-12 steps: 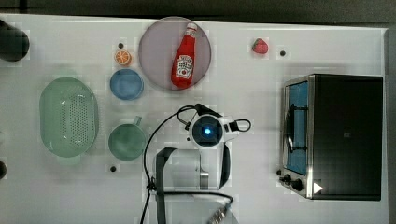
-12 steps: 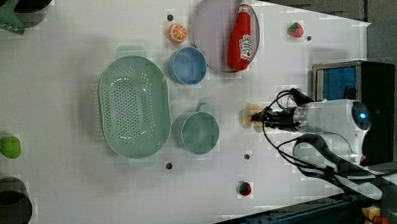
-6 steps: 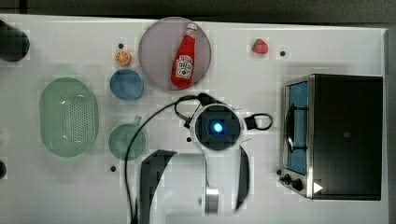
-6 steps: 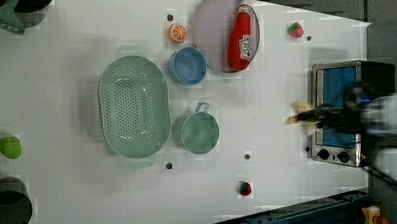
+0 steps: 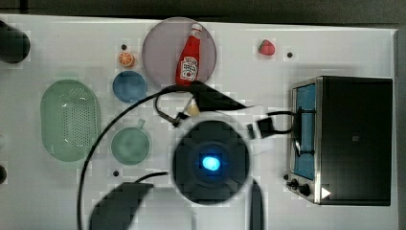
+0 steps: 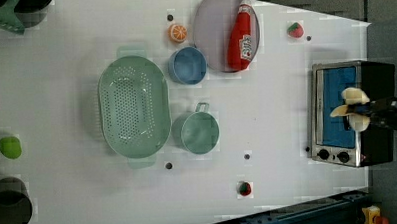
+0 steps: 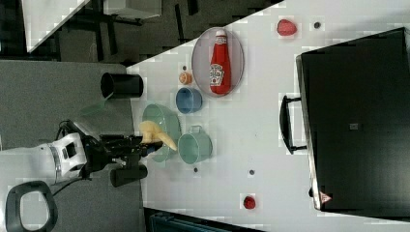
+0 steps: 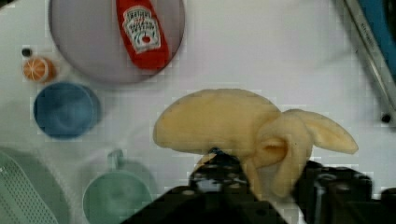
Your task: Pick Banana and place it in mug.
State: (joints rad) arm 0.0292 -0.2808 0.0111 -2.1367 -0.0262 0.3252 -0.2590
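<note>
1. Now the arm has risen toward the top view's camera since a second ago; its dark wrist looms far larger there, and in the left view the end effector (image 6: 355, 109) has shifted from beside the mug to in front of the toaster oven (image 6: 350, 113).
2. The end effector (image 8: 268, 184) is partly closed, its fingers clamping the banana (image 8: 252, 133) from both sides, well above the counter (image 5: 239, 62).
3. The banana is pale cream-yellow, peeled-looking, with flaps curling outward and one tapering tip.
4. The teal mug (image 5: 130, 145) stands empty on the counter, handle toward the blue bowl (image 5: 129, 86), beside the green strainer (image 5: 70, 120).
</note>
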